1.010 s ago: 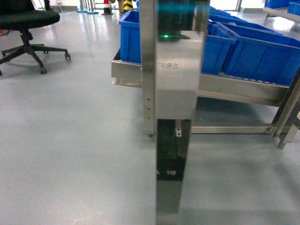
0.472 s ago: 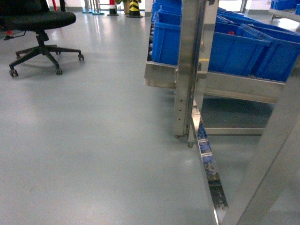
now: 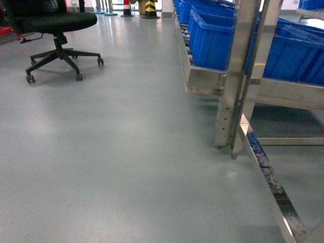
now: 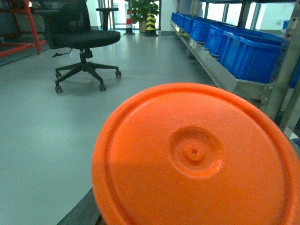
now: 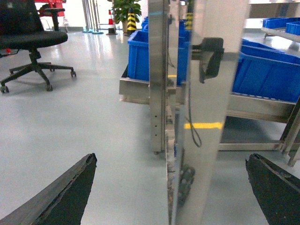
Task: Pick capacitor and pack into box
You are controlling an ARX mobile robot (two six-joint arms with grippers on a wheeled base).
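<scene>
The box shows in no view and nothing in view can be made out for certain as the capacitor, so location cannot be told; robot looks to be in transit beside the racking. Judged from the task alone: a capacitor would be small, light and rigid, so best pinched across the body; a plastic tub would be light and a bit slippery, better taken at the rim or handle.

Left wrist view is mostly filled by an orange disc [image 4: 197, 157], round, moulded, with a raised centre boss; the left gripper holds it. Right gripper [image 5: 171, 194] stands wide open, dark fingertips [image 5: 65, 194] at both lower corners, nothing between them.

Around: grey floor [image 3: 111, 152], black office chair [image 3: 55, 30] far left, blue bins [image 3: 212, 40] on a steel rack [image 3: 202, 81], and an upright steel post [image 3: 235, 76] near the right. In the right wrist view a shiny steel post [image 5: 206, 108] stands directly ahead, close enough to foul any forward reach
</scene>
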